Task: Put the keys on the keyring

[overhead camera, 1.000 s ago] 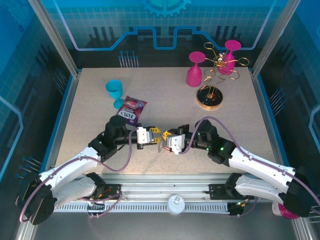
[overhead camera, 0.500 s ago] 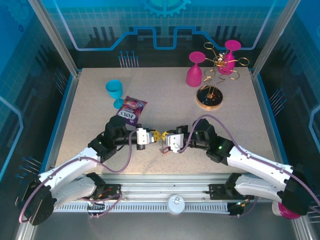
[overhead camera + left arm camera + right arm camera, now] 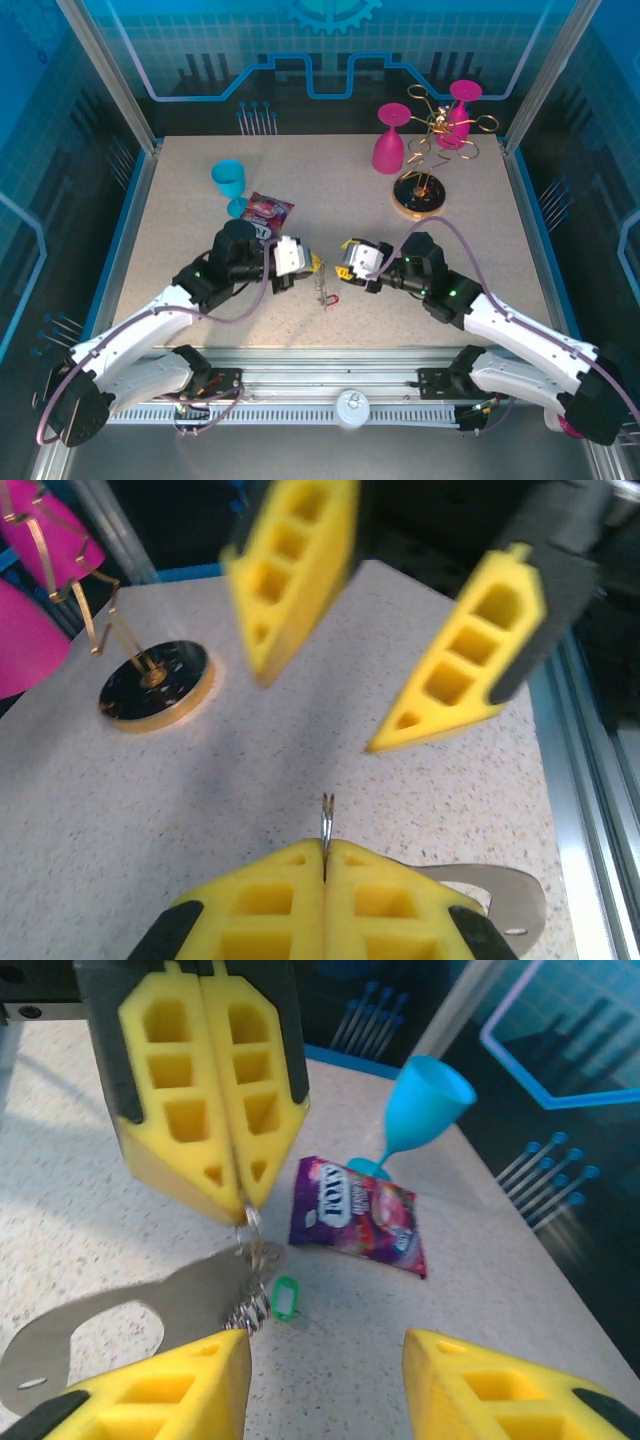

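Observation:
My left gripper (image 3: 312,264) is shut on a thin metal edge at the top of the keyring (image 3: 323,290), a flat grey loop that hangs from it well above the table. In the right wrist view the left gripper (image 3: 243,1205) pinches that metal piece, with the keyring (image 3: 120,1325) slanting down to the left. A key's green tag (image 3: 285,1297) dangles by a small coil beside it. A red tag (image 3: 333,300) shows at the keyring's lower end. My right gripper (image 3: 347,258) stands open just right of it, holding nothing; its jaws (image 3: 325,1345) are wide apart.
A purple snack packet (image 3: 262,212) and a blue cup (image 3: 229,185) lie behind the left gripper. At the back right stand a gold wire rack (image 3: 418,195) and two pink glasses (image 3: 391,140). Bare table lies between the rack and the grippers.
The right gripper has opened and pulled back to the right. The left gripper has closed on the keyring's top.

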`<action>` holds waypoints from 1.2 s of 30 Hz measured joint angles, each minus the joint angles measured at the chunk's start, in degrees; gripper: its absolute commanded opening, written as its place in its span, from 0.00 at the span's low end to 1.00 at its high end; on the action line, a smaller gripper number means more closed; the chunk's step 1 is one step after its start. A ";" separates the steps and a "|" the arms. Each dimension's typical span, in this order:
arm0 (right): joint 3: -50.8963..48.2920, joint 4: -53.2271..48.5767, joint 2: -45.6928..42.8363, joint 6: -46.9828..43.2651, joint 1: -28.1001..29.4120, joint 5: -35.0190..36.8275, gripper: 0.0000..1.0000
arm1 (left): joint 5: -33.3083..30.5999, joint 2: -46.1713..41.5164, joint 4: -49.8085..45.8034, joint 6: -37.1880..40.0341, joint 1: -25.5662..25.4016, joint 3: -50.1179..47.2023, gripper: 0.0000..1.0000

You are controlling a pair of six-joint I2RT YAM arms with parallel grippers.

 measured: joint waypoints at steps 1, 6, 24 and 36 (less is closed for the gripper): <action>0.00 -0.66 -1.44 1.92 -0.09 0.50 0.41 | -1.90 0.68 -2.43 -3.30 0.00 2.54 0.00; 2.23 -6.12 -3.76 10.16 0.72 0.07 0.30 | -10.75 4.35 -15.82 -19.19 0.02 13.70 0.00; -4.90 16.61 11.93 20.39 13.31 6.36 0.31 | -14.47 23.47 -52.85 -61.86 0.02 42.97 0.00; -12.39 34.60 12.41 12.20 8.52 8.41 0.32 | 2.78 25.18 -58.51 -83.95 4.11 41.05 0.00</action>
